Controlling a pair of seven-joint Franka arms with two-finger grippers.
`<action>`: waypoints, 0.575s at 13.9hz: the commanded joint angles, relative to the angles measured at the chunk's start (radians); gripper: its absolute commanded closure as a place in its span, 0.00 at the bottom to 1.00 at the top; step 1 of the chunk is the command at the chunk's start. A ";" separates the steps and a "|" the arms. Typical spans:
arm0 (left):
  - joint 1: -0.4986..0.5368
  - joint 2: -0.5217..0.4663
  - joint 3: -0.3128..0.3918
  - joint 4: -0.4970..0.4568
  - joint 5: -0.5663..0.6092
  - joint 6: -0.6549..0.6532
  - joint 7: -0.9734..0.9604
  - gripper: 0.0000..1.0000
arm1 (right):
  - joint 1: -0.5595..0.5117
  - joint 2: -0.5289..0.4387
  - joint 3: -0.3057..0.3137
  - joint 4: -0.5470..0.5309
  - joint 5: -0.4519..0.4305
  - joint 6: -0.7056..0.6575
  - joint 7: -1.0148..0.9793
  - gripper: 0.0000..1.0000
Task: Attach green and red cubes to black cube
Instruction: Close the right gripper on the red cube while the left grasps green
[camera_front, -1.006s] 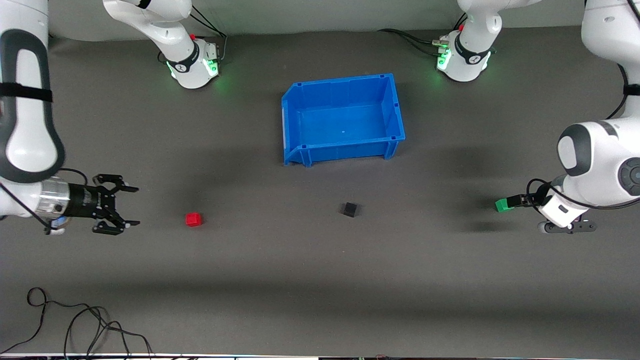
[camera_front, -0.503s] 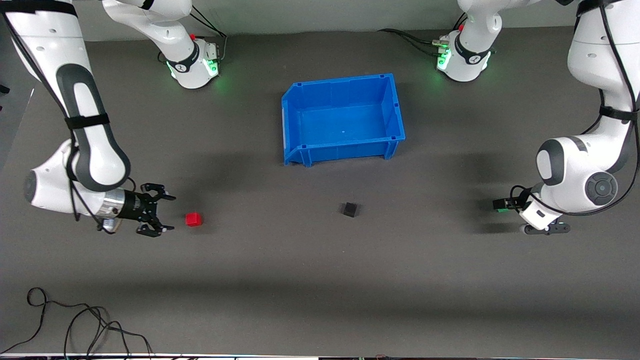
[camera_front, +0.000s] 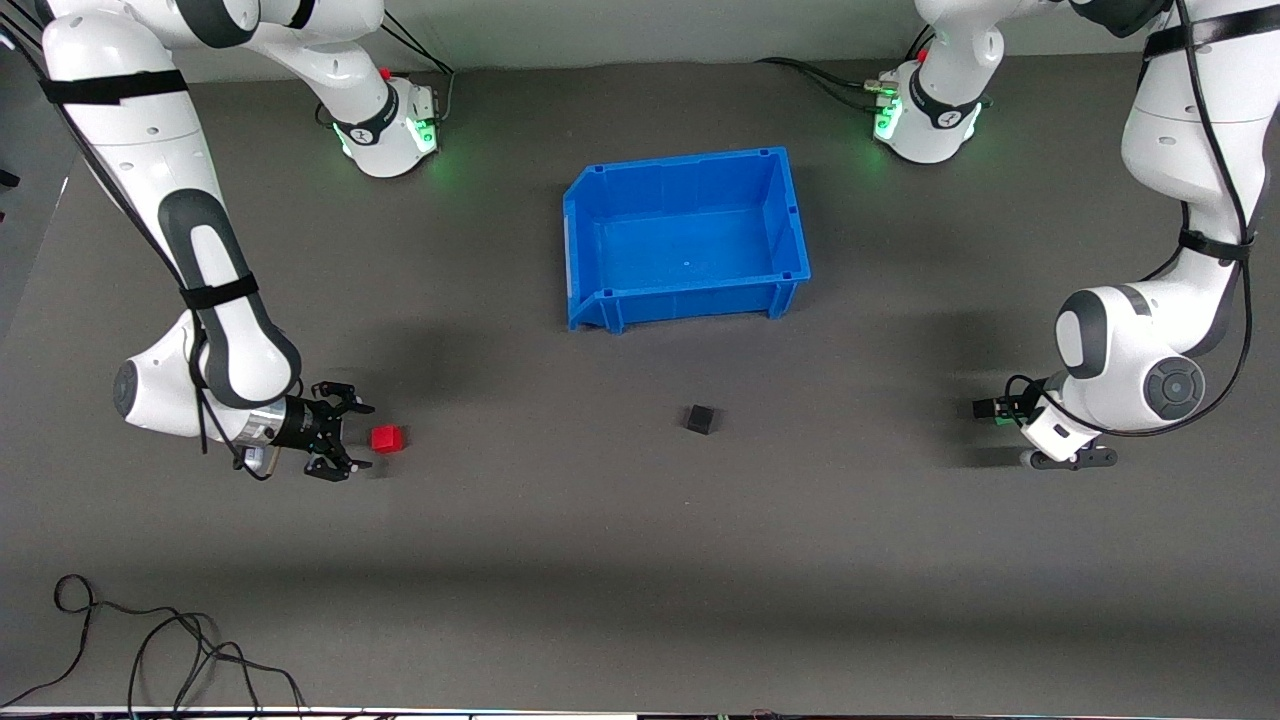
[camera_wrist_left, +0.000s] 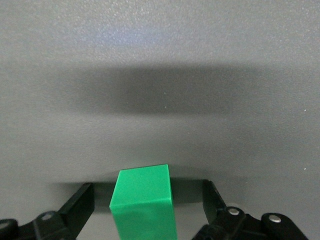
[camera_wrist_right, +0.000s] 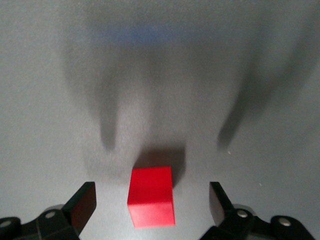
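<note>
While both grippers were spread wide, the red cube (camera_front: 387, 438) lay just off the right gripper (camera_front: 347, 441), and the green cube (camera_wrist_left: 143, 199) sat between the left gripper's (camera_front: 985, 409) fingers — apparently ungrasped. Closing was required next, with the black cube (camera_front: 701, 419) lying well apart mid-table.

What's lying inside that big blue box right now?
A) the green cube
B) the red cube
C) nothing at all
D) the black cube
C: the blue bin shows only its bare floor, while the red cube and black cube sit on the table nearer the front camera and the green cube is between the left gripper's open fingers.
</note>
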 joint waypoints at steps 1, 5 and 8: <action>0.000 -0.004 -0.003 0.016 0.000 0.001 -0.028 0.35 | 0.025 0.010 -0.004 0.012 0.048 0.022 -0.029 0.00; -0.019 -0.006 -0.009 0.034 0.000 -0.008 -0.147 0.90 | 0.039 0.024 -0.004 0.015 0.063 0.024 -0.029 0.08; -0.029 -0.006 -0.012 0.040 -0.002 -0.013 -0.271 1.00 | 0.036 0.024 -0.006 0.015 0.063 0.024 -0.032 0.28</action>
